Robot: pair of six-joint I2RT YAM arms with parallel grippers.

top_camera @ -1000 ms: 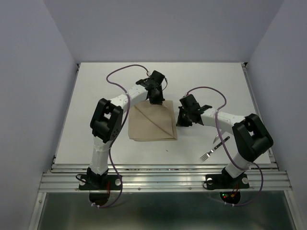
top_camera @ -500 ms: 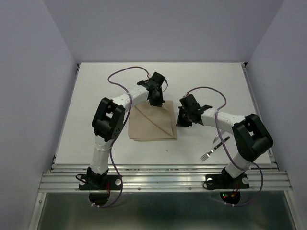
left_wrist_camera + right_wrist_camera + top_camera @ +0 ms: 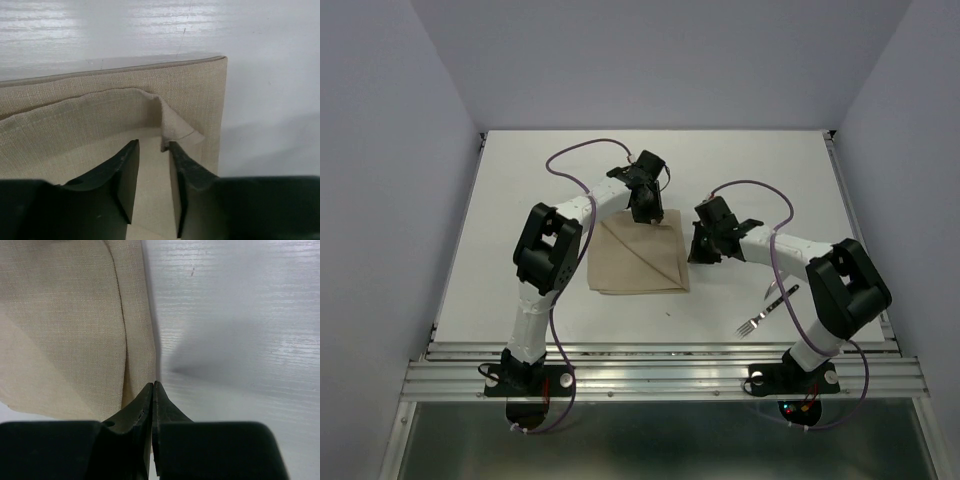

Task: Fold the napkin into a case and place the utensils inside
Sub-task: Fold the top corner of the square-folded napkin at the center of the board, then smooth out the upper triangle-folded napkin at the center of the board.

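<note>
The beige napkin [image 3: 638, 258] lies folded flat at the table's middle, with a diagonal fold across it. My left gripper [image 3: 645, 208] hovers over its far edge. In the left wrist view the gripper [image 3: 152, 146] is open. A loose flap corner [image 3: 175, 127] of the napkin [image 3: 75, 120] lies just off the right fingertip, with nothing between the fingers. My right gripper [image 3: 698, 252] is shut and empty, its tip [image 3: 153, 385] at the right edge of the napkin [image 3: 65, 325]. The fork [image 3: 765, 312] lies near the right arm. The knife is mostly hidden.
The right forearm [image 3: 770, 248] stretches over the table just beyond the fork. Purple cables [image 3: 570, 160] loop above both arms. The white table [image 3: 520, 200] ends at a metal rail [image 3: 660, 350] in front, with grey walls on three sides.
My left gripper has opened and let go of the napkin's flap, which now rests loose on the cloth. The right arm has stayed still.
</note>
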